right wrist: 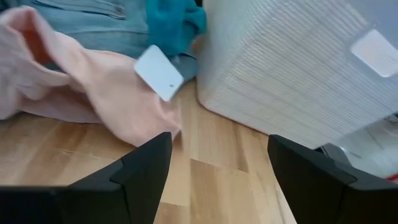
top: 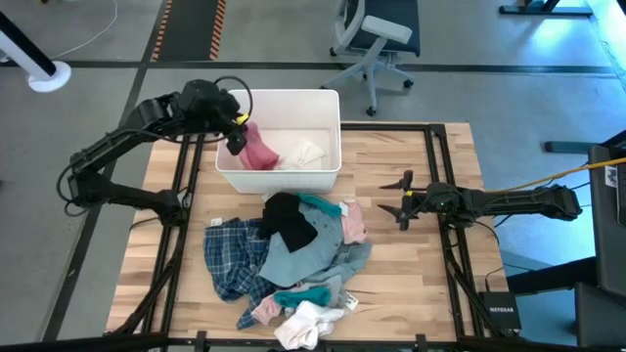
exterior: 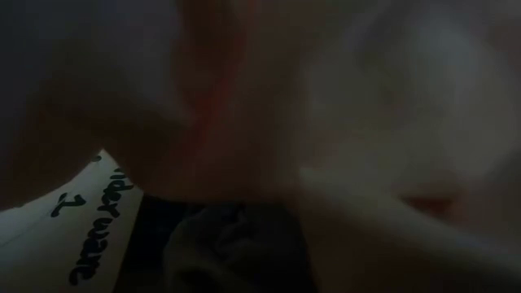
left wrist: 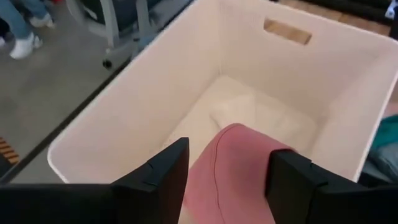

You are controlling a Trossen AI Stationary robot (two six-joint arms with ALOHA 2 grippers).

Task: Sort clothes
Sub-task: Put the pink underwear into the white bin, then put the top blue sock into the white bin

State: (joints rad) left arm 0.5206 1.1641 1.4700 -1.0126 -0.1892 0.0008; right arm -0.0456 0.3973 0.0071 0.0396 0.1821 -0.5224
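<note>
The white bin [top: 328,103] stands at the table's far middle. My left gripper [top: 235,134] [left wrist: 227,171] hovers open over the bin's left part, with a pink piece [top: 260,151] [left wrist: 239,168] between its fingers that reaches down to the bin's floor. A white piece [top: 308,152] lies in the bin beside it. The other clothes lie heaped on the table in front of the bin: black [top: 289,221], plaid [top: 233,256], grey-blue [top: 315,249], teal [top: 305,293], white [top: 308,325], pale pink [top: 352,220]. My right gripper [top: 402,198] [right wrist: 217,155] waits open, right of the heap. My left gripper has its fingers [left wrist: 165,177] standing partway apart on either side of a raised fold of the pink piece [left wrist: 217,155], slanting down into the bin from its left. Whether either finger touches the cloth, I cannot tell.
An office chair [top: 377,39] stands on the floor beyond the table. Bare wood [top: 421,284] lies right of the heap. In the low view, cloth close to the lens blocks nearly everything; a paper with handwriting [exterior: 73,232] shows at the lower left.
</note>
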